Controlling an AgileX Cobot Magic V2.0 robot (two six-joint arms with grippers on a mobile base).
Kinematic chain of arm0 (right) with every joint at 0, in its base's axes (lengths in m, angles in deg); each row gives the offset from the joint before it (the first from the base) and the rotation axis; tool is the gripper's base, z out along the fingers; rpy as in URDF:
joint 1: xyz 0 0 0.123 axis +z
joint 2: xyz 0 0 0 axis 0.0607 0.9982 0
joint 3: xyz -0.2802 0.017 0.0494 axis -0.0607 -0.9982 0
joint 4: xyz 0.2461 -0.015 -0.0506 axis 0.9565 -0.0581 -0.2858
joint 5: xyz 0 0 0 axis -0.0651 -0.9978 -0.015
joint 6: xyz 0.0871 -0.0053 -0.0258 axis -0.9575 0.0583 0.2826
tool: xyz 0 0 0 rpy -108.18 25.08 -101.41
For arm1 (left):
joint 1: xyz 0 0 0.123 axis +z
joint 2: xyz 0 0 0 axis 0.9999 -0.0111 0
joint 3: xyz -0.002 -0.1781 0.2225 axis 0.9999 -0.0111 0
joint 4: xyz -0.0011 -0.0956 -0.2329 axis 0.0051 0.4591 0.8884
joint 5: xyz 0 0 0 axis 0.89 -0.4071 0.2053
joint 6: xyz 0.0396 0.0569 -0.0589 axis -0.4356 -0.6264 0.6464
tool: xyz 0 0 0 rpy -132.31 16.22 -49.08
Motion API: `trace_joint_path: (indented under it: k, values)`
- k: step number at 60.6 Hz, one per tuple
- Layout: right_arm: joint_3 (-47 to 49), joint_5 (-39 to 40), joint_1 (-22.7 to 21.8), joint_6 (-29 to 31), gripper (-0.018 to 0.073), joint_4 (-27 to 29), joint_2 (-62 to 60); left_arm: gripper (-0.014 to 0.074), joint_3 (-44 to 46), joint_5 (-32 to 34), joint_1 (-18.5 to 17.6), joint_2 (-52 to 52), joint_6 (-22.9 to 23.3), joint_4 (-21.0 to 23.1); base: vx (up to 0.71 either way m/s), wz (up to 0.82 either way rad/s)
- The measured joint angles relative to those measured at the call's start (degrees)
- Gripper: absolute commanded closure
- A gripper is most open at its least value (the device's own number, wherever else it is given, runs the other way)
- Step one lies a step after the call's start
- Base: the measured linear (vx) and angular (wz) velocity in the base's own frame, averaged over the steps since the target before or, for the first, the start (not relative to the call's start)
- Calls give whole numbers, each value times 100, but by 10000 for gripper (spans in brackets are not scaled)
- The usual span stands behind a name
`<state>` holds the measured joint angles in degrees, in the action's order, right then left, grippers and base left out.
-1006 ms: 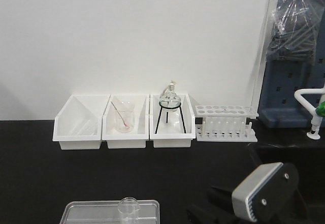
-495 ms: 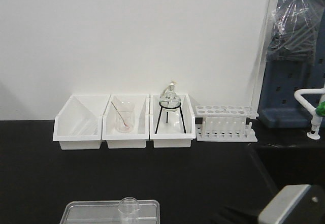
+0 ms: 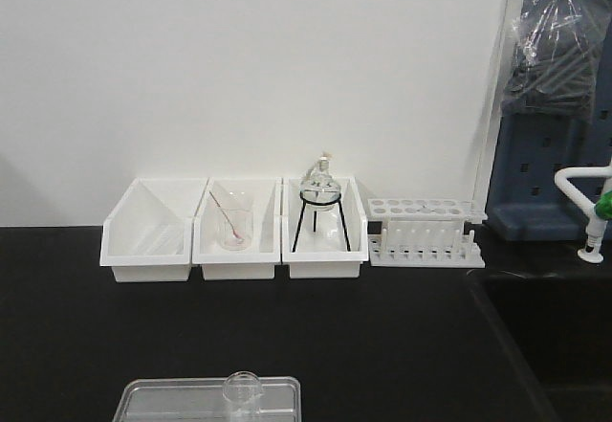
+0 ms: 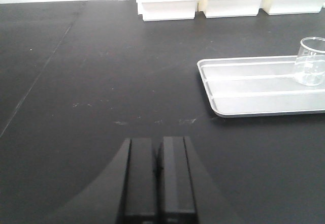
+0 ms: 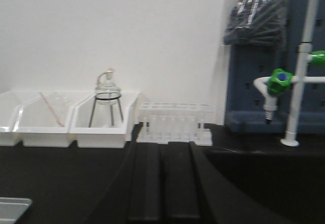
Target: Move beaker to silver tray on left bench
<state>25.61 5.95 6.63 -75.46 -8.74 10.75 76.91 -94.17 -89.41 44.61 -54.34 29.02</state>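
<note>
Left wrist view showed the beaker standing upright inside the silver tray on the left bench; my left gripper hung apart from it, fingers pressed together, empty; my right gripper likewise sat pinched closed; I judged placement done, so any withdrawal should stay low-risk, away from the glass.
</note>
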Motion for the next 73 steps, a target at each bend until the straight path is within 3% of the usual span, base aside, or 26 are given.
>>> trace_joint_path:
  k: [10, 25, 73]
  values:
    - [-756, -503, -348, 520, 575, 462, -1166, 595, 0, 0, 0, 0, 0, 0, 0, 0]
    - [-799, -1630, -382, 537, 574, 304, -1359, 595, 0, 0, 0, 0, 0, 0, 0, 0]
    - [-799, -1720, -382, 550, 573, 280, -1359, 595, 0, 0, 0, 0, 0, 0, 0, 0]
